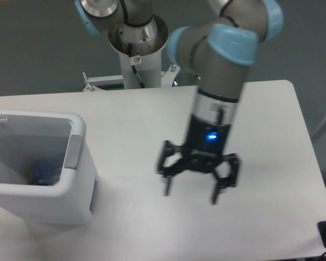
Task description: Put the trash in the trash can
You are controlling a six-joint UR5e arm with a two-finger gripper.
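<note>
— So where does the trash stand?

— Inside the trash can, the white bin at about nine o'clock from the table's middle. Something blue shows at its bottom, probably the bottle's cap; the wrapper I cannot make out.

— And the gripper?

— Spread wide with nothing between its fingers, hanging above the table around four o'clock from the centre, well apart from the bin. Empty and clear of the rim, it looks finished with dropping.

— The bin's position?

— Hard against the left edge, mouth up, its grey panel facing the arm, so an overhead release falls straight in.

— The room?

— A plain white tabletop, dark grey floor behind, the arm's pedestal at twelve o'clock.
</note>
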